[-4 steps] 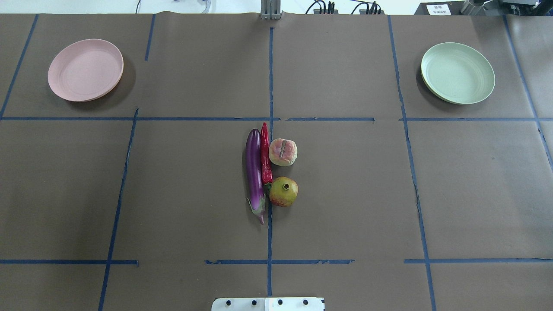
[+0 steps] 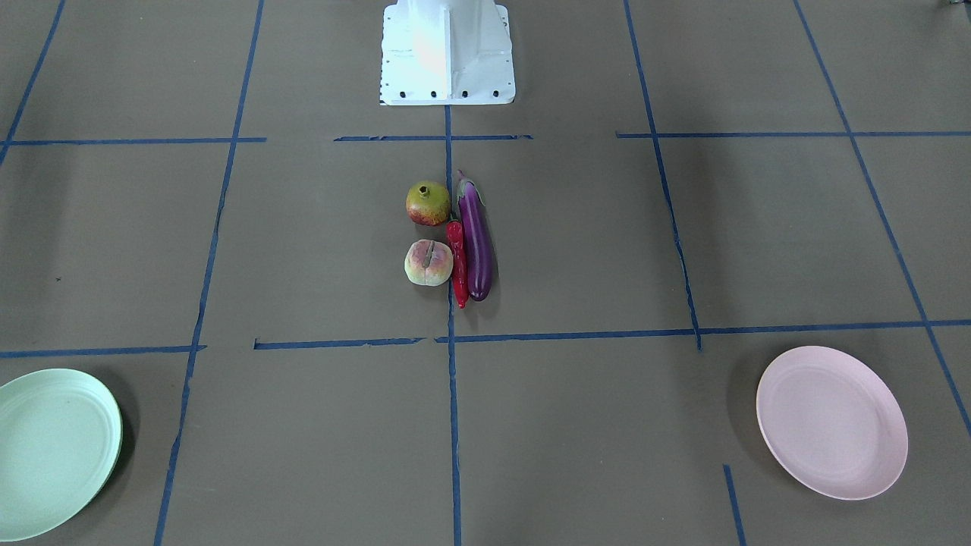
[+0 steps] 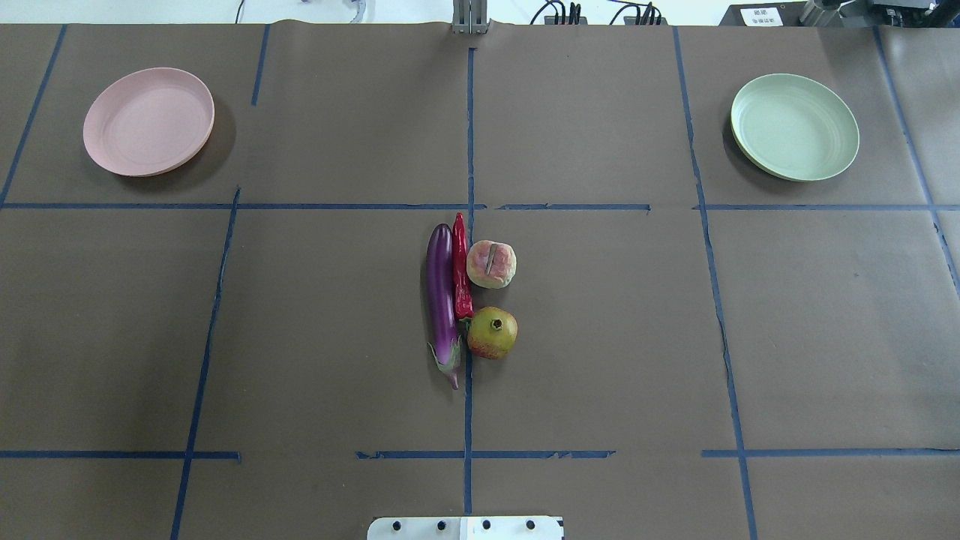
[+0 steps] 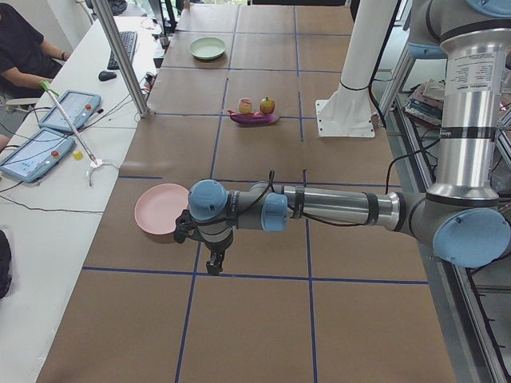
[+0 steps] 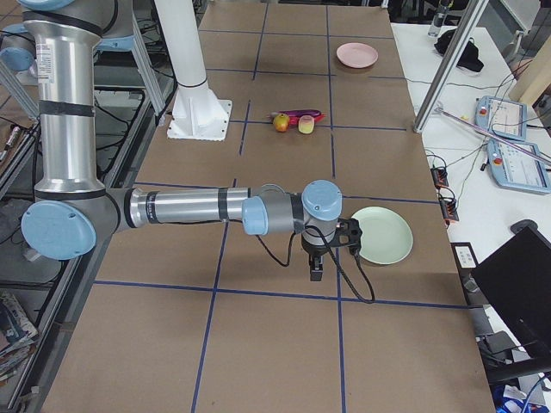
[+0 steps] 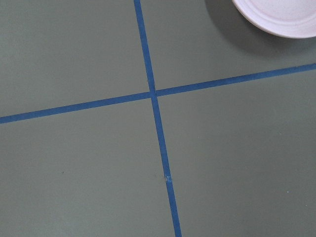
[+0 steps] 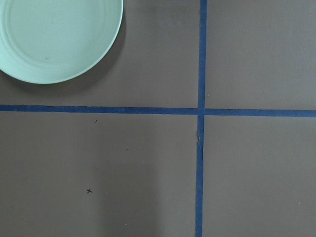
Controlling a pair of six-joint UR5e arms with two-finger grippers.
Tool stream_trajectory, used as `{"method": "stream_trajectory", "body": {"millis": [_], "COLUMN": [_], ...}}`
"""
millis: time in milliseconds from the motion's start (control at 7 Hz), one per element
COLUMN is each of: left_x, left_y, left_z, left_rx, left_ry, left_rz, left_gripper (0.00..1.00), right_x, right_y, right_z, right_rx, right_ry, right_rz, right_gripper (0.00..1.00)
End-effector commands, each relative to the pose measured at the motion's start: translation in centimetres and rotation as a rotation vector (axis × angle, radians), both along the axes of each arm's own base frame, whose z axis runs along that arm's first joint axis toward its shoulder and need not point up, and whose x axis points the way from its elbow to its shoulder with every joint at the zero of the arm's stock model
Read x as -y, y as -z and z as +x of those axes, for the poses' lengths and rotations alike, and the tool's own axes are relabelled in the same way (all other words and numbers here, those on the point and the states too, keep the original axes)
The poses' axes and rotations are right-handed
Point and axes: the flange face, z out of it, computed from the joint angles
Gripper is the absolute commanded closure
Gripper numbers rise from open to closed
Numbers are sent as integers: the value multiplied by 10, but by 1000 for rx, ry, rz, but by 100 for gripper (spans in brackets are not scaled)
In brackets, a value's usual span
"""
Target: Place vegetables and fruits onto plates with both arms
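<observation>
The purple eggplant (image 3: 442,304), the red chili pepper (image 3: 460,270), the pink-cream grooved fruit (image 3: 491,264) and the yellow-green and red fruit (image 3: 493,333) lie bunched at the table's centre. The pink plate (image 3: 148,121) sits far left and the green plate (image 3: 795,127) far right; both hold nothing. My left gripper (image 4: 212,263) hangs beside the pink plate (image 4: 160,209), and my right gripper (image 5: 315,274) hangs beside the green plate (image 5: 379,235). Both show only in the side views, so I cannot tell whether they are open or shut. The wrist views show only parts of the plates, the table cover and blue tape lines.
Blue tape lines (image 3: 469,135) divide the brown table cover. The white base block (image 2: 447,53) stands at the robot's edge. A metal pole (image 4: 120,56) and tablets (image 4: 36,152) with a seated person stand beside the table.
</observation>
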Motion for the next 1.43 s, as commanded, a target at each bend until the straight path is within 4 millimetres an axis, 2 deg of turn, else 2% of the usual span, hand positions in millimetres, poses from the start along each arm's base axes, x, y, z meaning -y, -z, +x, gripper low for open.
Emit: {"method": "stream_trajectory", "body": {"millis": [0,143,714,1000,1143,1286], "left_x": [-2,-3,-12,-12,-13,-13], "left_y": [0,-10,-7,-6,-7,-8], "left_z": [0,1,-1,-1,-1,0], "left_rx": [-4,0,-13,-13,-13,-14], "left_ry": [1,-3,0,-1,-1,1], "left_rz": [2,-14,-4,-1,-3,-8], "left_gripper": [0,0,0,0,0,0], "right_x": [-1,-4,-5,-4,-3,-2], "right_y": [-1,-3,1,12,18,44], "right_z": [-3,-2,-5,-6,-13,-53], "right_rx": [4,4,22,43,65,86], "right_ry": [7,5,13,19,28,74], "right_rz": [5,1,9,61,71,73], "right_gripper": [0,0,0,0,0,0]}}
